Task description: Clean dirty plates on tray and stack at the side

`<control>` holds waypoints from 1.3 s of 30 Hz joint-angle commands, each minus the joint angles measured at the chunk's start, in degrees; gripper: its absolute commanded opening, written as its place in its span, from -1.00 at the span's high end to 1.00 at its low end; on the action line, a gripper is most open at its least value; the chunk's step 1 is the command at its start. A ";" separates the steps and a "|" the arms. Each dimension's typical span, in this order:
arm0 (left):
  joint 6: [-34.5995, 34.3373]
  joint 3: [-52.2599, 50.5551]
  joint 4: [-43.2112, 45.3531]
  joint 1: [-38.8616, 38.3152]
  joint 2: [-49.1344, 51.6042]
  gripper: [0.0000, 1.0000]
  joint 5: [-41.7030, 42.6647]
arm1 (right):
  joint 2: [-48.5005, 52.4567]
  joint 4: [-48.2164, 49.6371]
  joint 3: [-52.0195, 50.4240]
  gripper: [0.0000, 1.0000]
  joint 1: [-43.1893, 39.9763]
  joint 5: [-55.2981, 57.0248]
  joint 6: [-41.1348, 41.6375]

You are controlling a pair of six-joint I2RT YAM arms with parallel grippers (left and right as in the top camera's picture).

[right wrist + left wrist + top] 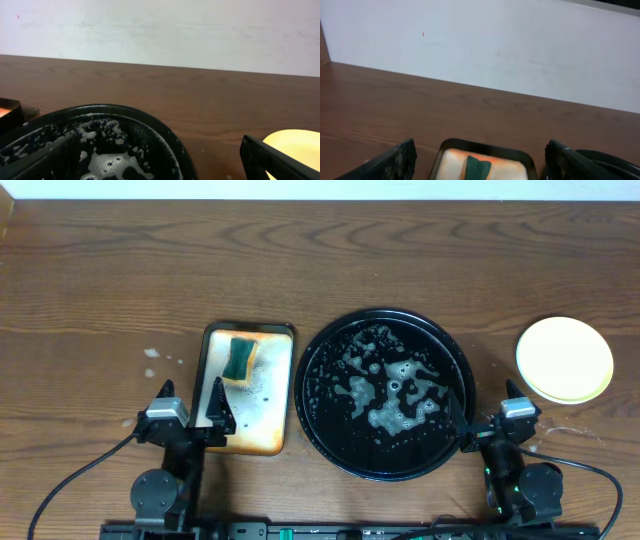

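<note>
At the near edge of the table (pixel 100 280), spread wide and pinching nothing: left gripper (pixel 190 402) over the near end of the small tray (pixel 255 420), right gripper (pixel 484 408) at the near-right rim of the tray (pixel 325 345). Beyond the left one, sponge (pixel 240 357) lying on the small tray. On the tray, only suds (pixel 390 395), no plates. Well to the right, plates (pixel 564 358) on bare wood, yellow on top; cannot tell how many beneath. Looks essentially finished: cleaned and stacked aside, little left but the soapy tray.
</note>
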 commanded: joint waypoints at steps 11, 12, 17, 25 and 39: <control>0.79 -9.57 1.88 -0.68 -0.59 -0.66 -1.14 | -0.37 -0.20 -0.09 -0.98 -0.42 0.15 -0.44; 0.79 -9.57 1.90 -0.79 -0.59 -0.66 -1.14 | -0.37 -0.20 -0.09 -0.99 -0.42 0.15 -0.44; 0.79 -9.55 1.88 -0.92 -0.50 -0.66 -1.14 | -0.37 -0.17 -0.09 -0.99 -0.42 0.17 -0.44; 0.79 -9.55 1.88 -0.92 -0.46 -0.66 -1.14 | -0.37 -0.17 -0.09 -0.98 -0.42 0.17 -0.44; 0.79 -9.55 1.88 -0.92 -0.46 -0.66 -1.14 | -0.37 -0.20 -0.09 -0.98 -0.42 0.15 -0.44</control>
